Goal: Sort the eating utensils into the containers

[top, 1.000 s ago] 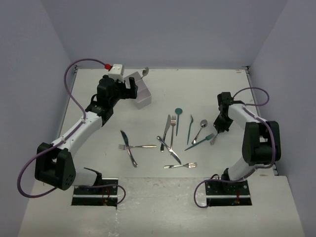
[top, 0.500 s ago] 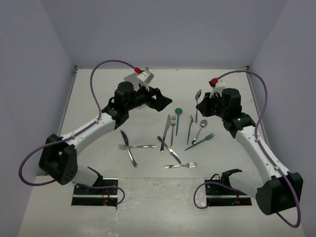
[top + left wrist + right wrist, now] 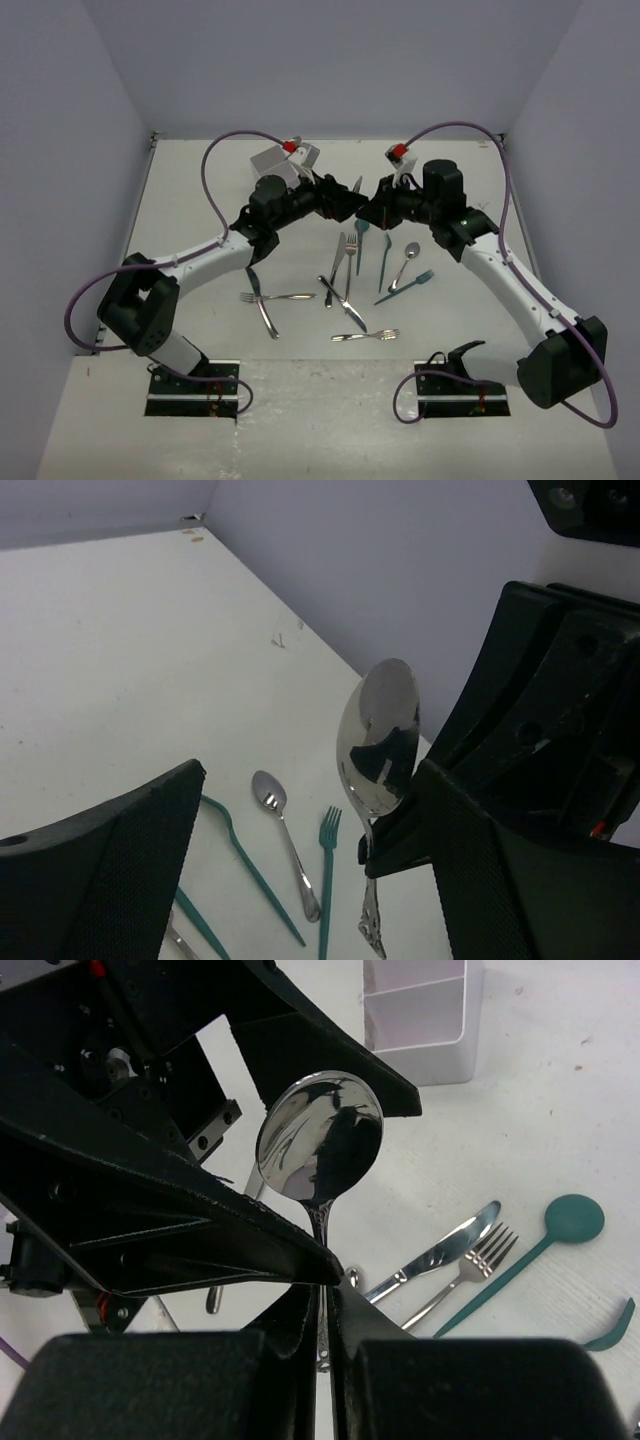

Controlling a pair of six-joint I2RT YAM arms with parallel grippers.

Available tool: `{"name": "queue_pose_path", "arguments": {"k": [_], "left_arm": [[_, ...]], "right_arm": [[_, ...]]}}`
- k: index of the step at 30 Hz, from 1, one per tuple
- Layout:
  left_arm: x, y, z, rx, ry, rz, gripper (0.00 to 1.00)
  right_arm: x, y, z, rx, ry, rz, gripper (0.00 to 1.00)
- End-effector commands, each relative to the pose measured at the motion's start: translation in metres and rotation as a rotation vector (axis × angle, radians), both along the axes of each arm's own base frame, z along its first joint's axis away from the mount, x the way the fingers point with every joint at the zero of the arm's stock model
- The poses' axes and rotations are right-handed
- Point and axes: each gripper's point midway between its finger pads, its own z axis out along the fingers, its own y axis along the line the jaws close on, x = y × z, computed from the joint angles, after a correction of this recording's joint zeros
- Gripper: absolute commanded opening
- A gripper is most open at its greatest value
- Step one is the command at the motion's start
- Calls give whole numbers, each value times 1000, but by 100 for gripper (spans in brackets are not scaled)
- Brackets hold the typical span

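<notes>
My right gripper (image 3: 374,211) (image 3: 322,1300) is shut on the handle of a silver spoon (image 3: 320,1140), held bowl-up above the table's middle. The spoon also shows in the top view (image 3: 357,186) and the left wrist view (image 3: 380,740). My left gripper (image 3: 348,205) (image 3: 310,780) is open, with one finger on each side of the spoon and not closed on it. The white organiser (image 3: 270,160) (image 3: 415,1020) stands at the back behind the left arm. Several silver and teal utensils lie below, among them a silver knife (image 3: 336,258), a teal spoon (image 3: 361,235) and a silver spoon (image 3: 405,262).
More utensils lie nearer the front: a crossed silver fork (image 3: 285,296) and knife (image 3: 260,305), a silver fork (image 3: 366,336) and a teal fork (image 3: 405,287). Walls close in the table at the back and both sides.
My right gripper lifted the silver spoon off the table and carried it left to the middle. My left arm swung right from the organiser, and its open fingers now flank the spoon.
</notes>
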Motion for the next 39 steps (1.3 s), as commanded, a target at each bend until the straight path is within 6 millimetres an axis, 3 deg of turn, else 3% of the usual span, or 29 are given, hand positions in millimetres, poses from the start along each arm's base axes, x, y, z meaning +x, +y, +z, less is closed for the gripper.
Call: {"name": "queue_pose_path", "arguments": {"k": [1,5,7,8,10,13,14,17,18,19,20,23,24,25,26,27,28,29,33,34,35,36,37,39], "left_arm": [[-9,-2,27,-93,-28,57,85],[-9,-8,27,-83,-38,68,66],[-10,-11,26,-70,-42,60,53],[-13,-13,25,-60,-52,53,42],[-13,-13,21,-39,-50,65,33],[-11,-13,16,-10,-48,85,12],[-10,-13,16,1,-58,90,1],[-4,-8,15,31,-84,130,0],[-2,-5,18,34,-98,147,0],[0,-3,21,43,-124,162,0],[9,5,23,83,-188,213,0],[30,25,38,147,-352,288,0],[36,29,50,141,-400,280,0],[55,50,56,151,-423,312,0],[60,54,55,147,-435,265,0],[69,63,69,125,-471,260,0],[90,91,72,130,-486,294,0],[98,94,75,134,-526,258,0],[149,142,68,226,-613,335,0],[160,145,53,248,-613,310,0],[168,149,61,243,-643,309,0],[179,161,58,252,-646,319,0],[189,160,41,263,-630,286,0],[206,167,42,285,-645,293,0]], "right_arm": [[7,10,19,39,-15,-18,0],[10,13,19,41,-12,-39,0],[17,10,19,28,-9,-87,0],[20,9,18,27,-3,-107,0],[25,7,19,22,-14,-139,0],[27,7,24,34,-23,-147,0],[29,7,24,32,-25,-151,0],[31,4,24,21,-17,-172,0],[31,4,25,21,-15,-177,11],[30,3,27,21,-15,-177,25],[28,4,29,28,-10,-174,53],[21,6,41,66,-14,-152,99],[18,6,43,71,-18,-146,99],[15,6,45,75,-23,-137,99],[13,5,45,78,-20,-139,99],[13,0,43,71,-20,-165,99],[14,-3,41,67,-20,-185,99],[17,-9,31,52,-6,-223,99],[29,-37,13,54,54,-346,99],[34,-49,9,71,83,-383,99],[35,-54,3,78,105,-394,99],[36,-59,-1,84,121,-404,99],[40,-68,-4,88,135,-433,99],[43,-79,-14,66,138,-481,99]]}}
